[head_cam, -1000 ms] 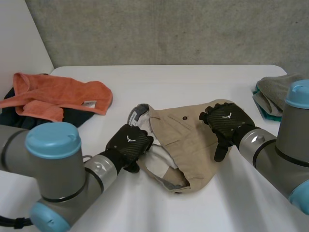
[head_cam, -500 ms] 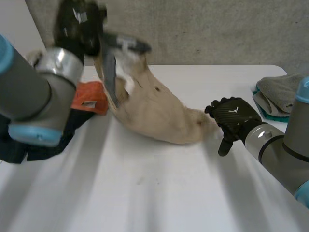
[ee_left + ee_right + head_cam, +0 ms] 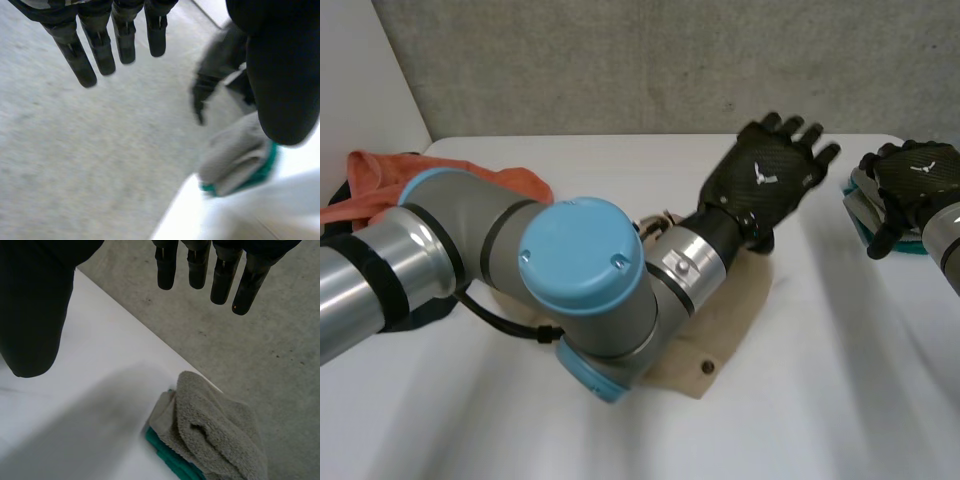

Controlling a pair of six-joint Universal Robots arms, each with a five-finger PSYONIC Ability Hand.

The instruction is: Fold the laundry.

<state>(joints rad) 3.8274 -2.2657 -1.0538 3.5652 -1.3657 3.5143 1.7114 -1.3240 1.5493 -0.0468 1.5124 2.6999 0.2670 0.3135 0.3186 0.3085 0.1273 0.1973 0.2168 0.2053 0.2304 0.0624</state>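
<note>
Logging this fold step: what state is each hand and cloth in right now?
left hand: open, empty, above the table.
right hand: open, empty.
beige shorts: lying on table, unheld.
orange towel: bunched, unfolded.
grey towel: folded, atop teal cloth.

No words or numbers could be read; only two small marks showed.
A white emblem (image 3: 760, 177), angular and without letters that could be made out, stood on the back of the left hand (image 3: 772, 160), at about two o'clock in the head view. The same white emblem (image 3: 920, 168) stood on the back of the right hand (image 3: 908, 185), at about three o'clock.
</note>
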